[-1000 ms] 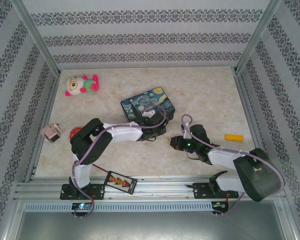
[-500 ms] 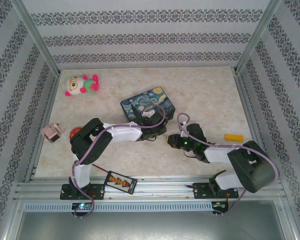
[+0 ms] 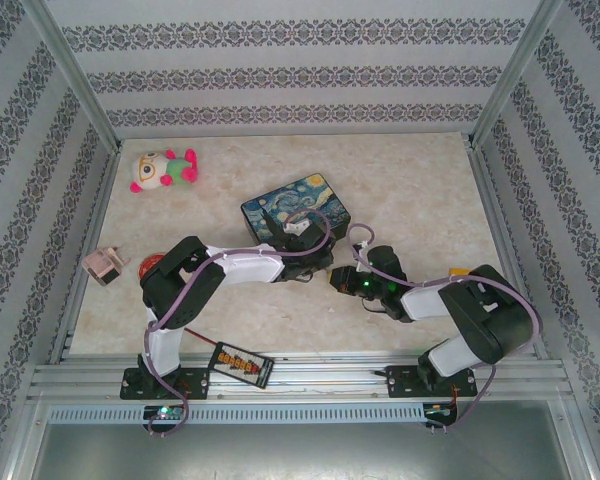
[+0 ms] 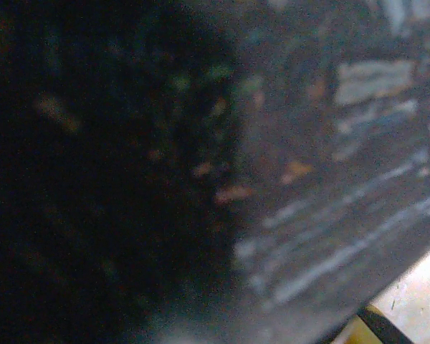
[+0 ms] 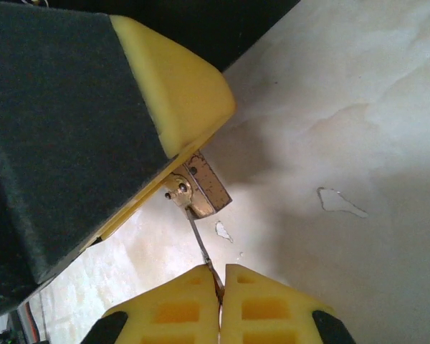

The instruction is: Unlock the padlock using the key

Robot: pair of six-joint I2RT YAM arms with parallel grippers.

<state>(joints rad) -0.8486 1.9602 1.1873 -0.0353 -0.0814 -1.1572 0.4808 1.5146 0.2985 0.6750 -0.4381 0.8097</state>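
Pinching the thin key (image 5: 201,247) by its near end, the right hand (image 5: 218,287) has its two yellow pads pressed together with only the metal shaft between them, low in its own wrist view. The shaft runs up and slightly left to the small brass padlock (image 5: 199,188). Its tip meets the lock's face where the keyhole appears to be, but I cannot tell whether it is seated inside or merely touching. The padlock sticks out from under a yellow pad of the left hand (image 3: 320,267), which is closed part-way around it and holds it clear of the pale desk (image 5: 358,107), with a shadow lying beneath. From above, the two hands meet nose to nose near the middle of the desk, just in front of the dark blue tin box (image 3: 295,203). The step in hand looks like inserting the key. Next, I judge, the right hand must push along the shaft's line until it bottoms, then twist about that line while the left hand keeps the padlock from turning. A sideways load could bend the thin shaft.
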